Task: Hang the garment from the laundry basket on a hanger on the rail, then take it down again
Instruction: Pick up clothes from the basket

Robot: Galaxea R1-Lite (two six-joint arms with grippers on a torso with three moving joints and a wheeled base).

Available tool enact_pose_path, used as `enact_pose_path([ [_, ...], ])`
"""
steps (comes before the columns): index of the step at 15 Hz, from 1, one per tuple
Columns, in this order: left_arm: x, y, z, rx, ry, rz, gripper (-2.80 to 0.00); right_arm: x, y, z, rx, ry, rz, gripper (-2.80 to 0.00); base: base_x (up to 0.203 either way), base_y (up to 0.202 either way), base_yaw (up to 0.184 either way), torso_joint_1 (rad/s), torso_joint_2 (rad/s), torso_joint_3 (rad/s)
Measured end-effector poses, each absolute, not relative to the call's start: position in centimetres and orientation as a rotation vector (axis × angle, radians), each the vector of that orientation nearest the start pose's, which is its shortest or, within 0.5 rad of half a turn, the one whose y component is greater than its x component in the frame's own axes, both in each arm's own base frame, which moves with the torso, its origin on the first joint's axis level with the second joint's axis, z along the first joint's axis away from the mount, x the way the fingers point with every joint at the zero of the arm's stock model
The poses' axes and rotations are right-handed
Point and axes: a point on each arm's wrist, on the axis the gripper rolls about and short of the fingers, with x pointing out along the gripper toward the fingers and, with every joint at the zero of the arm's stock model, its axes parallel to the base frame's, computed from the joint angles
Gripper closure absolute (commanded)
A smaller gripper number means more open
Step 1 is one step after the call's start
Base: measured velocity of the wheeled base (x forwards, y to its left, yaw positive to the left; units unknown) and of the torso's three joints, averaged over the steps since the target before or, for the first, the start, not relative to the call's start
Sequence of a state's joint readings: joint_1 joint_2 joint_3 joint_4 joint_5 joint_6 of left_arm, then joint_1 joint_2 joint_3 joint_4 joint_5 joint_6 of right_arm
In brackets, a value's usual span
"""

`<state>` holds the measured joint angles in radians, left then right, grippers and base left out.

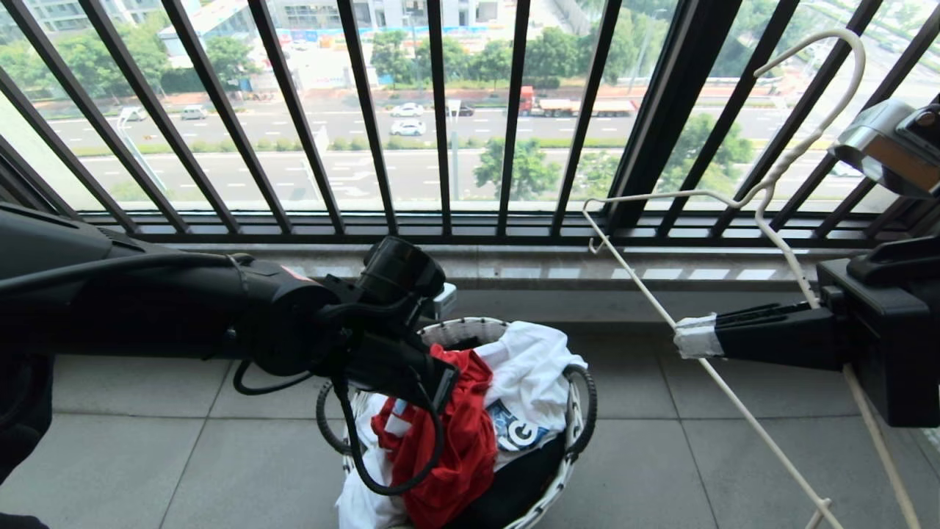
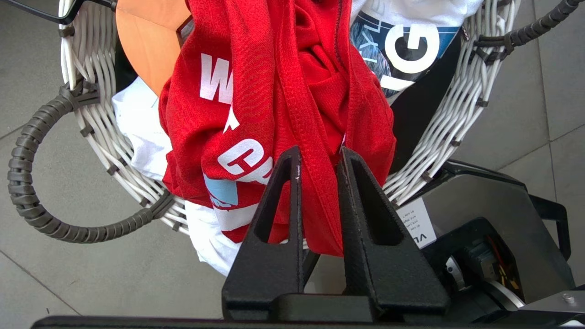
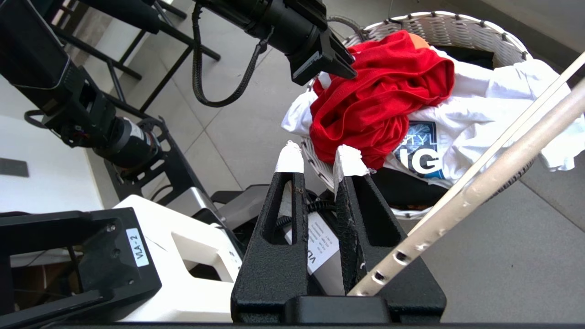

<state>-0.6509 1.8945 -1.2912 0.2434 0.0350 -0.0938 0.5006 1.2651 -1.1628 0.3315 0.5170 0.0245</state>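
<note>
The red garment [image 1: 448,448] [image 3: 379,91] lies bunched on top of the laundry basket [image 1: 470,328] [image 2: 461,109], partly over its near rim. My left gripper [image 1: 444,386] [image 2: 320,153] [image 3: 340,68] reaches down onto it. Its fingers stand slightly apart, and a hemmed fold of the garment [image 2: 283,91] shows in the narrow gap. My right gripper [image 1: 694,336] [image 3: 319,160], with white-taped tips, is level at the right and carries the white wire hanger [image 1: 764,195]. One pale, pitted side of the hanger [image 3: 457,205] runs down between the finger bases. The hanger is bare. The rail is out of view.
A white T-shirt with a blue and black print [image 1: 529,382] and a black garment [image 1: 514,485] also fill the basket. Dark loop handles [image 2: 27,183] stick out from its sides. The black barred window railing [image 1: 440,110] and a stone sill [image 1: 558,264] stand behind it. My base [image 3: 183,256] is close by.
</note>
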Motion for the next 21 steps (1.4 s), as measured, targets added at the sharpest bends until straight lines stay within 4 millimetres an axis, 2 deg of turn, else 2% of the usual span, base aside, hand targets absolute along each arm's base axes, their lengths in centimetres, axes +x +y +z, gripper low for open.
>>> enact_pose_path([
  [5,29.1,-21.8,15.4,0.256,0.804,-0.427,-2.80,15.5,9.7,30.1,0.026,0.468,0.994,0.00,0.000,0.000,0.000,0.000,0.00,0.000],
  [12,29.7,-22.1,13.9,0.291,0.828,-0.384,-2.80,15.5,9.7,30.1,0.026,0.469,0.994,0.00,0.000,0.000,0.000,0.000,0.00,0.000],
  [13,29.8,-22.1,13.8,0.292,0.831,-0.384,0.00,15.5,9.7,30.1,0.026,0.469,0.994,0.00,0.000,0.000,0.000,0.000,0.00,0.000],
  [18,30.0,-22.1,13.3,0.296,0.841,-0.381,0.00,15.5,9.7,30.1,0.026,0.469,0.994,0.00,0.000,0.000,0.000,0.000,0.00,0.000],
  [21,29.8,-22.0,13.9,0.291,0.821,-0.385,0.00,15.5,9.7,30.1,0.026,0.469,0.994,0.00,0.000,0.000,0.000,0.000,0.00,0.000],
])
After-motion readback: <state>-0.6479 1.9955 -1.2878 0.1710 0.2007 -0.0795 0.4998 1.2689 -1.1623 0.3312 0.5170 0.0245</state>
